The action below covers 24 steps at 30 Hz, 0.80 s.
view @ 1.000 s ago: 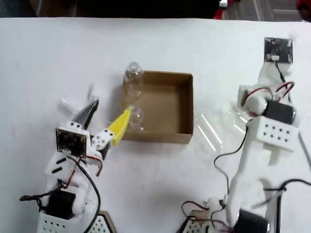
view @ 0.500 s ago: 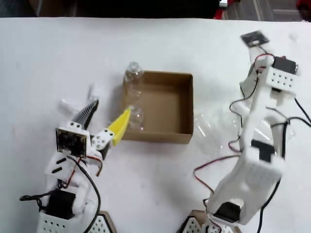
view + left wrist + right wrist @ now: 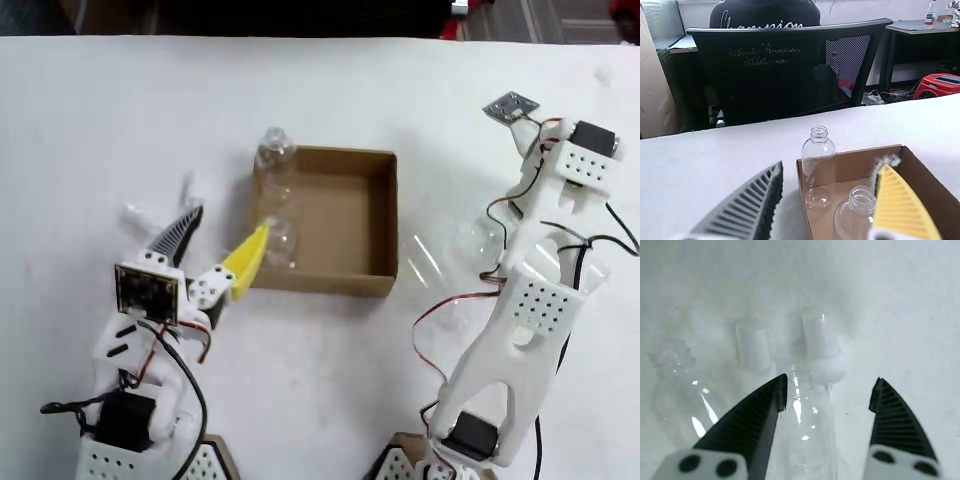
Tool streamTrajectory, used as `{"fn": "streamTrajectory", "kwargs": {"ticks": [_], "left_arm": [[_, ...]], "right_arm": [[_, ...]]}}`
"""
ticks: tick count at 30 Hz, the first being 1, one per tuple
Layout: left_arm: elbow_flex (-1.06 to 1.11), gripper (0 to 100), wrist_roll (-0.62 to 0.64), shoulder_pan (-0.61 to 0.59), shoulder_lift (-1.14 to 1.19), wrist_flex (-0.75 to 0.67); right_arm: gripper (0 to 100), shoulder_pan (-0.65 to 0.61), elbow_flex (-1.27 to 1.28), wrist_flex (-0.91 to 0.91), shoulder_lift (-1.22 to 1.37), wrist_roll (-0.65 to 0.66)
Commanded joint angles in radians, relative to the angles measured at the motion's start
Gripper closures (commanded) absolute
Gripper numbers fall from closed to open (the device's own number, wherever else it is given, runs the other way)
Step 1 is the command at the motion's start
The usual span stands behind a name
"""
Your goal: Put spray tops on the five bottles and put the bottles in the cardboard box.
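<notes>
Office/lab rm, mesh desk chair (image 3: 790, 70), desks (image 3: 922, 25) in bkgd, floor cables (image 3: 874, 98), white worktable (image 3: 150, 120)

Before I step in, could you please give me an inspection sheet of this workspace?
Surface: white table, no spills seen.
Job's things: cardboard box holds an upright uncapped bottle and a second uncapped bottle by the wall nearest the left arm; a topped bottle lies on the table with a bare bottle beside it.
Clutter: nothing seen.
Grippers: left gripper open, yellow finger over the box's near corner; right gripper open over the topped bottle.
Cables: red and black wires hang loose along the right arm.
Surroundings: black mesh chair beyond the table.
</notes>
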Motion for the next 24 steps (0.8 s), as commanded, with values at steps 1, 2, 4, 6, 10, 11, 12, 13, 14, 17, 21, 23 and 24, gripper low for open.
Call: {"fn": "streamTrajectory", "kwargs": {"ticks": [1,2,4,6,10,11,12,13,14,17,21,23,24], "left_arm": [[-0.003,72,-0.012,0.005,-0.015,-0.023],[-0.003,72,-0.012,0.005,-0.015,-0.023],[-0.003,72,-0.012,0.005,-0.015,-0.023],[-0.003,72,-0.012,0.004,-0.015,-0.023],[-0.005,72,-0.012,0.004,-0.015,-0.023],[-0.005,72,-0.012,0.004,-0.015,-0.023],[-0.005,72,-0.012,0.004,-0.015,-0.023],[-0.005,72,-0.012,0.004,-0.015,-0.023],[-0.005,72,-0.012,0.004,-0.015,-0.023],[-0.005,72,-0.012,0.004,-0.015,-0.023],[-0.005,72,-0.012,0.002,-0.015,-0.023],[-0.005,72,-0.012,0.002,-0.015,-0.023],[-0.005,72,-0.012,0.002,-0.015,-0.023]], "right_arm": [[75.5,0.013,-0.081,0.064,0.028,0.091],[75.5,0.012,-0.083,0.068,0.036,0.097],[75.5,0.012,-0.083,0.07,0.045,0.097],[75.5,0.01,-0.083,0.07,0.047,0.097],[75.5,0.015,-0.083,0.071,0.045,0.097],[75.5,0.016,-0.083,0.071,0.045,0.098],[75.5,0.018,-0.083,0.071,0.047,0.098],[75.6,0.022,-0.083,0.071,0.05,0.098],[76.5,0.025,-0.083,0.073,0.053,0.1],[84.4,0.031,-0.083,0.071,0.054,0.101],[92.9,0.031,-0.083,0.071,0.054,0.101],[92.3,0.028,-0.078,0.071,0.054,0.101],[92.4,0.028,-0.077,0.071,0.054,0.101]]}}
